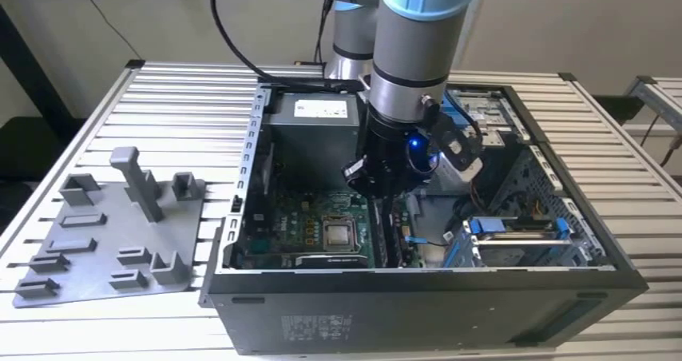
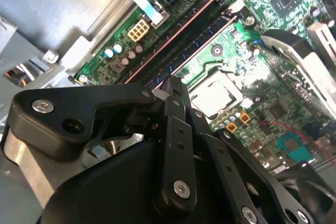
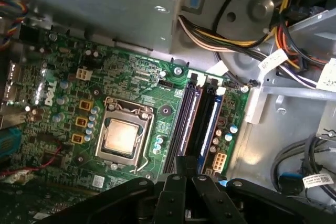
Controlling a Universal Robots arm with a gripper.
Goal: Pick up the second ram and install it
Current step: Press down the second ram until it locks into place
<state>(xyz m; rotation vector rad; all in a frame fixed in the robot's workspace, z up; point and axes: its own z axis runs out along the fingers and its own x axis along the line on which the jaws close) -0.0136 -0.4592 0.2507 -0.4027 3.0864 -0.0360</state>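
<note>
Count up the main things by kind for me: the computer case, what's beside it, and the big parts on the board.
computer case: 1
grey fixture plate: 1
processor: 1
long memory slots: 4
hand: 1
Total: 8

The open black computer case (image 1: 426,297) rests on the slatted metal desk (image 1: 192,81). The grey plastic fixture plate (image 1: 107,241) lies beside the case, toward the exterior view's left. The green motherboard (image 1: 309,225) lies inside the case.
</note>
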